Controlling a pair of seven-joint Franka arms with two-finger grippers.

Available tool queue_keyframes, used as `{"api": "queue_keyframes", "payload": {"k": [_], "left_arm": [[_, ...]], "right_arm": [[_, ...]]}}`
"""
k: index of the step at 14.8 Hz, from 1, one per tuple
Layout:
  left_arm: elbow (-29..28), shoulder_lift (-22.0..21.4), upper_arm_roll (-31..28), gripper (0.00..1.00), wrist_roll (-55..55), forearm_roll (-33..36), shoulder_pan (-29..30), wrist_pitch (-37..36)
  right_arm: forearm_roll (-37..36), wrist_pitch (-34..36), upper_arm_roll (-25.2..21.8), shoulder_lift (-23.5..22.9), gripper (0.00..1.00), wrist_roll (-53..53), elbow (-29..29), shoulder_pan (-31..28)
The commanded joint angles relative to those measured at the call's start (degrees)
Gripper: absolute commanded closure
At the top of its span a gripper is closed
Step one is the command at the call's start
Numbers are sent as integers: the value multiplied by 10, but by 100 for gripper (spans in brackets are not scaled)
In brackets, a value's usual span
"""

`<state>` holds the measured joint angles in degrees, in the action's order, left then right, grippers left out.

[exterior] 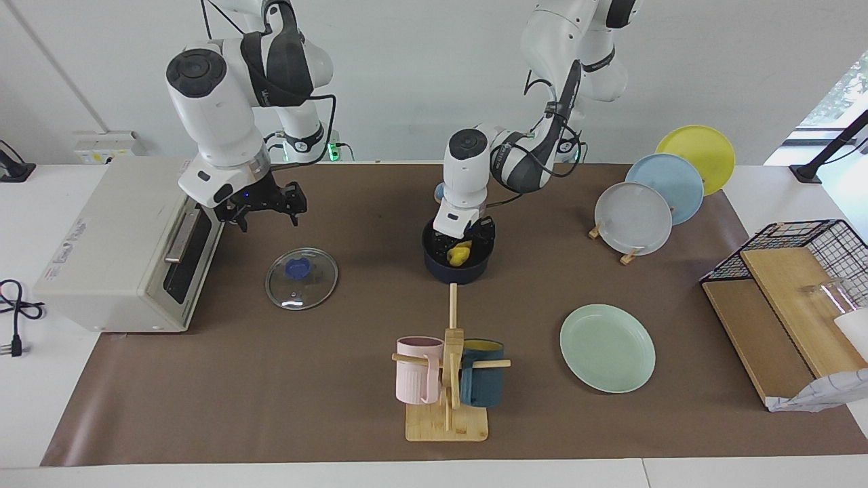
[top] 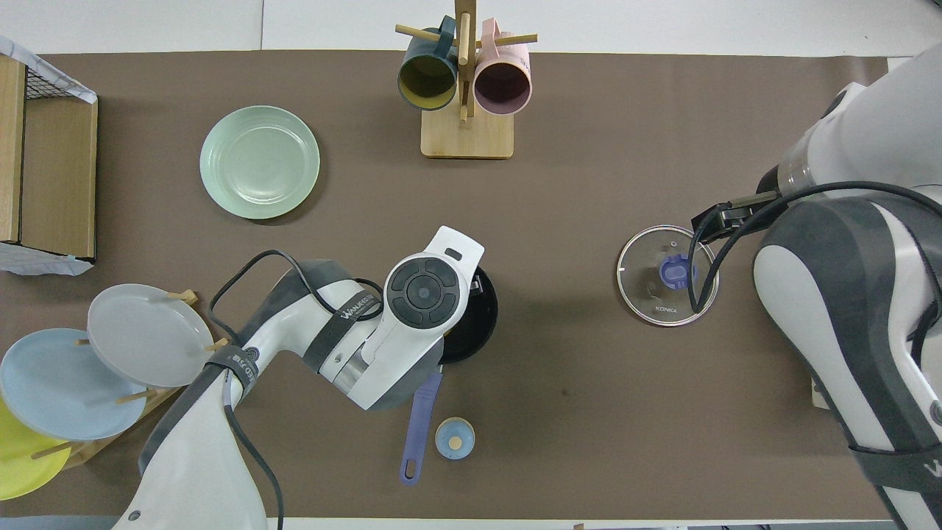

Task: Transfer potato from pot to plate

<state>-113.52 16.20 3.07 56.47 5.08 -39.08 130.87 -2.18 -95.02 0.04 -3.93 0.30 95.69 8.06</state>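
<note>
Potato [exterior: 459, 255] is seen inside the pot [exterior: 456, 268], with the left end effector [exterior: 462, 242] lowered into the pot around it, fingers spread wide; a grip cannot be confirmed. The right end effector [exterior: 266, 204] is held open and empty above the bench [exterior: 339, 407], near the glass lid [exterior: 301, 278]. The plate [exterior: 607, 348] is left bare.
</note>
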Motion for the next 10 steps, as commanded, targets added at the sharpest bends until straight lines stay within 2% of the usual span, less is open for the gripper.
{"api": "queue_keyframes", "payload": {"k": [1, 2, 3, 4, 7, 9, 10], "left_arm": [[-6, 0, -8, 0, 13, 14, -9, 12], [-6, 0, -8, 0, 13, 15, -9, 14], [-6, 0, -8, 6, 13, 14, -9, 18], [-6, 0, -8, 16, 13, 15, -9, 18], [-5, 0, -8, 70, 11, 14, -9, 17], [-1, 0, -8, 96, 7, 15, -5, 16], [0, -2, -8, 100, 7, 15, -4, 15]], "right_arm": [[5, 37, 6, 17, 0, 13, -19, -9], [5, 43, 4, 23, 0, 14, -19, -10], [6, 52, 3, 28, 0, 15, -19, -11], [6, 59, 2, 31, 0, 15, -19, -13], [6, 63, 2, 31, 0, 15, -18, -19], [6, 76, 3, 36, 0, 15, -19, -30], [8, 83, 2, 44, 0, 14, -17, -37]]}}
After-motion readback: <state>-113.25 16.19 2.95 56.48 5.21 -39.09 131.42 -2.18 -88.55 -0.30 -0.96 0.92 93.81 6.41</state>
